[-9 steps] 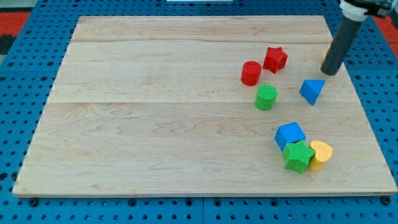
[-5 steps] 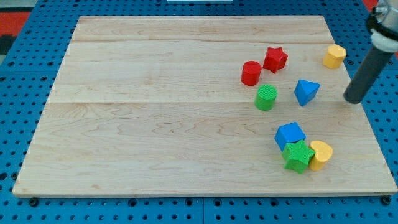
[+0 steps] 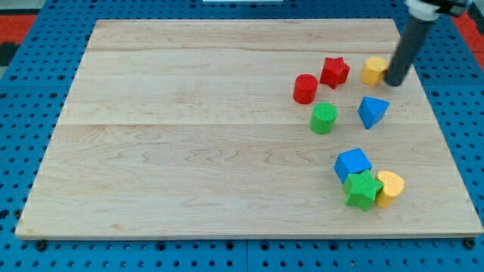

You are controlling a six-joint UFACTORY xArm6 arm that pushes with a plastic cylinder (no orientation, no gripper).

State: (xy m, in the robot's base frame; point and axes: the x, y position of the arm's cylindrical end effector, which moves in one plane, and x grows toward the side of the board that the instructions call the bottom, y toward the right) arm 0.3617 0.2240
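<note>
My tip (image 3: 395,81) stands at the view's upper right, touching the right side of a small yellow block (image 3: 373,70). Left of that block sits a red star (image 3: 334,72), and a red cylinder (image 3: 305,88) lies lower left of the star. A green cylinder (image 3: 324,119) sits below the red one. A blue triangular block (image 3: 373,112) lies just below and left of the tip, apart from it.
Near the view's lower right a blue cube (image 3: 352,164), a green star (image 3: 363,190) and a yellow heart-shaped block (image 3: 390,187) are bunched together. The wooden board (image 3: 189,136) lies on a blue pegboard; its right edge is close to the tip.
The tip swung down to the right, then came back up and left against the yellow block, which slid left toward the red star. The blue triangular block shifted slightly left.
</note>
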